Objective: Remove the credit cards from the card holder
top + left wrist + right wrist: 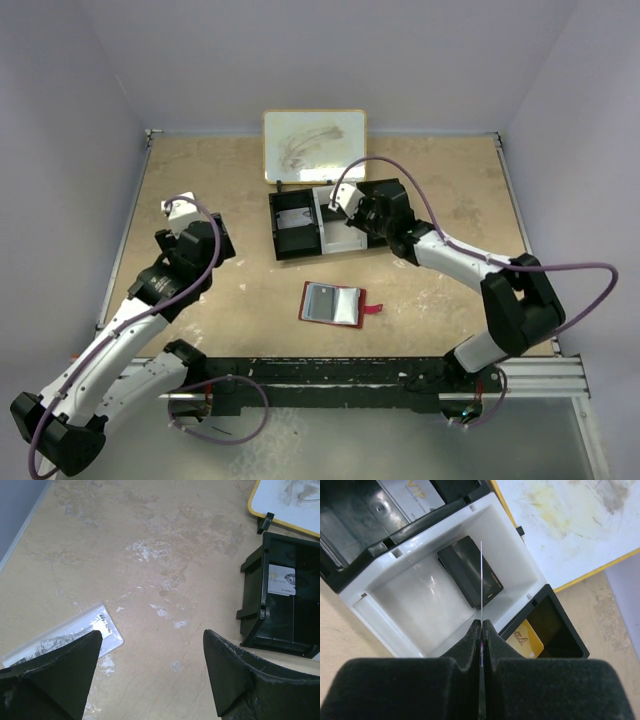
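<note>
The red card holder (pixel 332 303) lies open on the table in front of the tray, with pale sleeves showing and both grippers away from it. My right gripper (pixel 482 624) is shut on a thin card (pixel 481 580), seen edge-on, above the white middle compartment (pixel 420 600) of the tray. A dark card (pixel 470 570) lies in that compartment. My left gripper (pixel 152 640) stands open over bare table left of the tray, nothing between its fingers. A pale card (pixel 75 632) lies flat on the table, partly under its left finger.
The black three-compartment tray (pixel 296 248) sits at mid-table. A gold card (pixel 525 639) lies in one black end compartment and a white card (pixel 281 580) in the other. A yellow-framed whiteboard (pixel 314 145) lies behind the tray. Walls enclose the table.
</note>
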